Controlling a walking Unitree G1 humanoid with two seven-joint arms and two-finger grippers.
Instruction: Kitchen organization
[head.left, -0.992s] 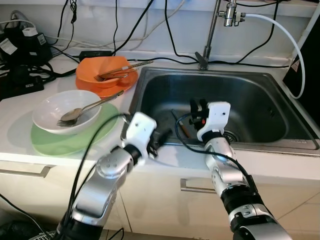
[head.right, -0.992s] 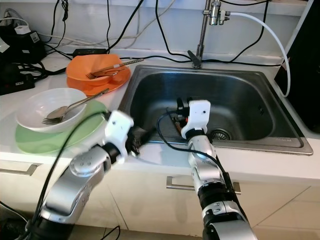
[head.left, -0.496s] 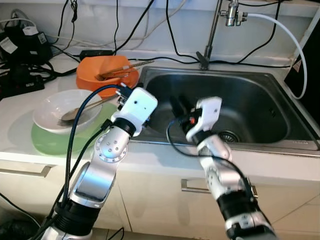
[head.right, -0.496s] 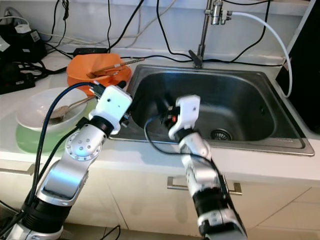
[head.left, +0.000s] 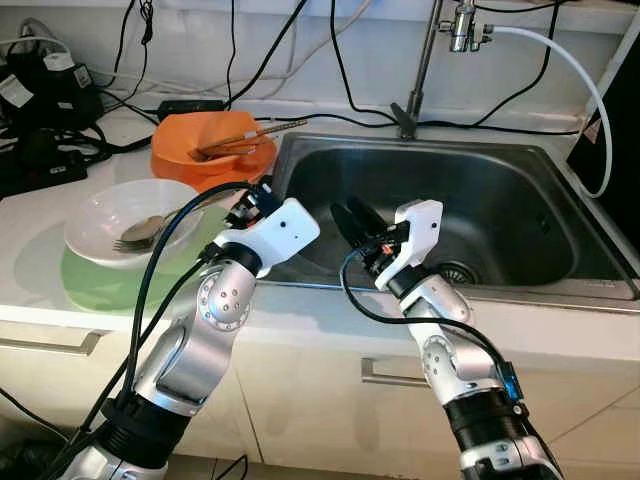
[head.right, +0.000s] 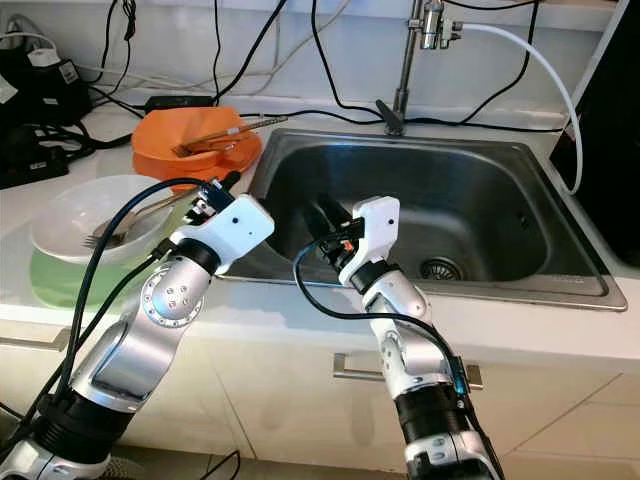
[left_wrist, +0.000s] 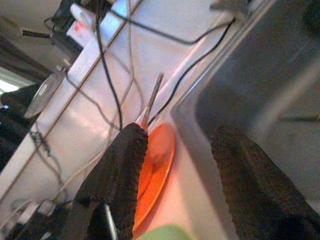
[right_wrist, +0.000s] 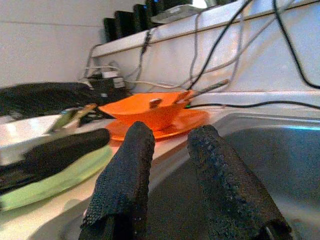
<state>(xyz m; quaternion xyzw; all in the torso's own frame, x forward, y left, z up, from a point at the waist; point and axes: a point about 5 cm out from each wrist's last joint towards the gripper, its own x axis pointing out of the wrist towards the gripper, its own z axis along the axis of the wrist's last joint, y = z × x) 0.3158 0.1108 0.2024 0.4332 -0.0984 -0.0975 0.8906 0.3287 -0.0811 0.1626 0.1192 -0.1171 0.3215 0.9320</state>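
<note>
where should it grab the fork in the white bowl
Judging by its pose, the handle: the fork lies with tines down in the white bowl and its handle sticking out over the rim toward the sink. The left gripper, fingers open, could come from that side.

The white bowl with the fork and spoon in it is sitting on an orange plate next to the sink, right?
Not quite. The white bowl, with the fork and spoon in it, sits on a green plate next to the sink, as the left eye view shows. The orange plate lies further back and carries an orange bowl.
</note>
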